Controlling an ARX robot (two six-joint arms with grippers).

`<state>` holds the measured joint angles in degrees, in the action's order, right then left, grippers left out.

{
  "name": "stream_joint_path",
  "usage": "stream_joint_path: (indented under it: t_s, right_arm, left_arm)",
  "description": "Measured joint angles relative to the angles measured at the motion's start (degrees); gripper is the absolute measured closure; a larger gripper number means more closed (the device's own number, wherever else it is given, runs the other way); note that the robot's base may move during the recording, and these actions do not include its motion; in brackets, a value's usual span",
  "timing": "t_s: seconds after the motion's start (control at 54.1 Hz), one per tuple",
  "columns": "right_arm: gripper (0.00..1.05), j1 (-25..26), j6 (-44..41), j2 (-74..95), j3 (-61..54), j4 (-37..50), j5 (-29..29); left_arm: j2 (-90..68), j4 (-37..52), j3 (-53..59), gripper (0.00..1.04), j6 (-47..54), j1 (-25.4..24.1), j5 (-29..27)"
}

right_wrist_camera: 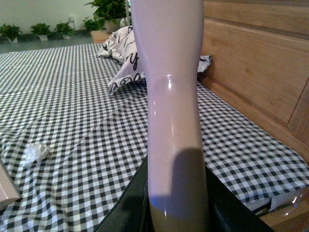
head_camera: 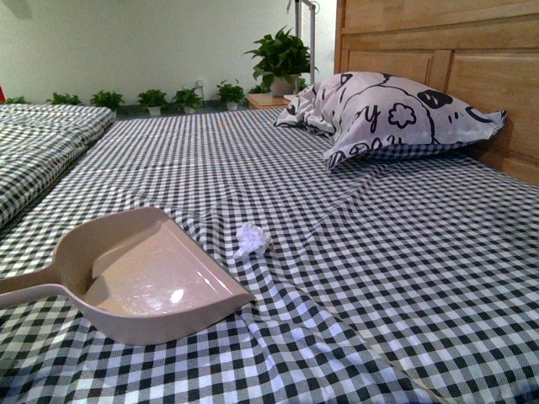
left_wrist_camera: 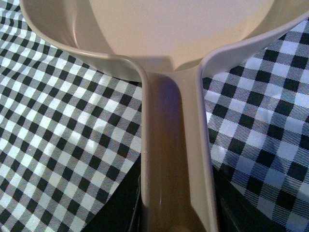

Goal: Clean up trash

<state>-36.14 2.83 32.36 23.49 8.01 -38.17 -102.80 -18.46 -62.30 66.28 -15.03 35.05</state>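
1. Checked black-and-white sheeting covers the bed (head_camera: pixel 354 278) I am working over. A wooden headboard (head_camera: pixel 472 59) stands on the right, and small potted plants (head_camera: pixel 153 99) line the far wall.
2. Neither arm shows in the front view. I get only dark jaws at the edge of each wrist view, mostly hidden behind what they hold.
3. My left tool (left_wrist_camera: pixel 177 212) is clenched around the handle of the dustpan (head_camera: pixel 160 278). It sits low over the sheet and points along the handle toward the pan. In the front view that handle runs off the left edge.
4. My right tool (right_wrist_camera: pixel 177 215) is clamped on a pale handle (right_wrist_camera: pixel 169 72) that stands roughly upright above the bed, near the headboard side. Its upper end is cut off, so I cannot tell what it belongs to.
5. The paper wad (head_camera: pixel 252 238) lies on the sheet near the open edge of the dustpan, not touching it and well apart from the patterned pillow (head_camera: pixel 387 114).
6. I count one wad, one dustpan, one pillow and one pale handle. The small plants are too tiny to count surely. One larger plant (head_camera: pixel 282 55) stands beside the headboard.
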Motion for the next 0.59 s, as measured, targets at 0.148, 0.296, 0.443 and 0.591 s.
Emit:
stream_joint_path:
  t_s: [0.148, 0.296, 0.443, 0.591]
  right_arm:
    - [0.85, 0.0, 0.0, 0.0, 0.0, 0.0, 0.0]
    - [0.85, 0.0, 0.0, 0.0, 0.0, 0.0, 0.0]
    - [0.85, 0.0, 0.0, 0.0, 0.0, 0.0, 0.0]
    - [0.85, 0.0, 0.0, 0.0, 0.0, 0.0, 0.0]
  left_arm:
    - [-0.6, -2.2, -0.3, 0.78, 0.8, 0.0, -1.3]
    - [-0.7, -2.2, -0.4, 0.78, 1.1, 0.0, -1.4]
    - [-0.7, -2.2, -0.4, 0.78, 1.2, 0.0, -1.5]
    - [-0.7, -2.2, -0.4, 0.78, 1.2, 0.0, -1.5]
